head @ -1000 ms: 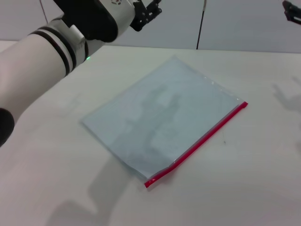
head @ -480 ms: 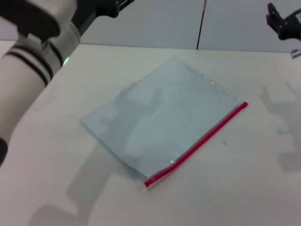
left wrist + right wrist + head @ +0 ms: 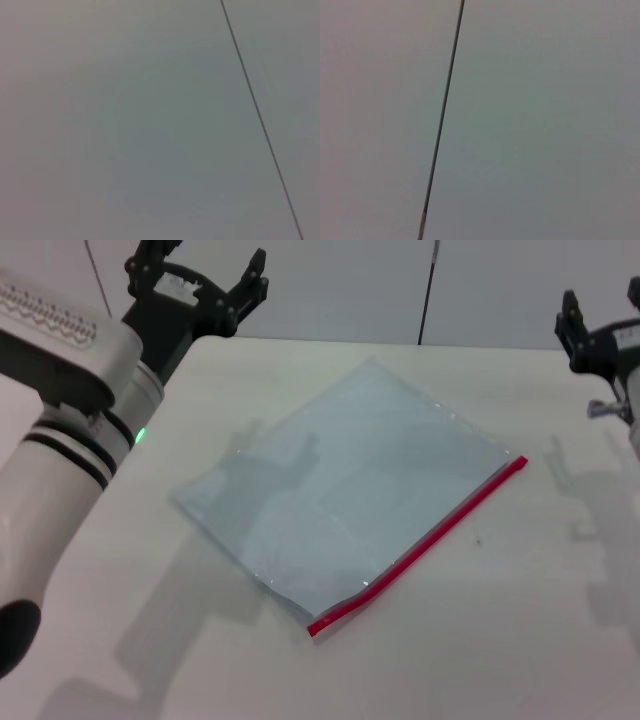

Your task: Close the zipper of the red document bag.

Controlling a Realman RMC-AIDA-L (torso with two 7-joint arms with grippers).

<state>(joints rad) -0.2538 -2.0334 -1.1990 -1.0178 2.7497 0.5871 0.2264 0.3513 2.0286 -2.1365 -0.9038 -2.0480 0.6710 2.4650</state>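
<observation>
Red document bag (image 3: 345,490) flat on desk (image 3: 520,640): thin, limp, likely slippery. Pin one end; pinch zipper (image 3: 420,545) slider, position unclear. Left tool (image 3: 200,285) spread apart; right tool (image 3: 600,335) also open.

Red document bag (image 3: 350,495) flat on table; zipper (image 3: 420,548) along near-right edge, possibly open.

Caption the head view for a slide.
Red-zippered bag lies flat on the table, zipper untouched; open left gripper and right gripper hover apart.

head view overlooks table (image 3: 520,640), wrist views face wall (image 3: 125,125)
</observation>
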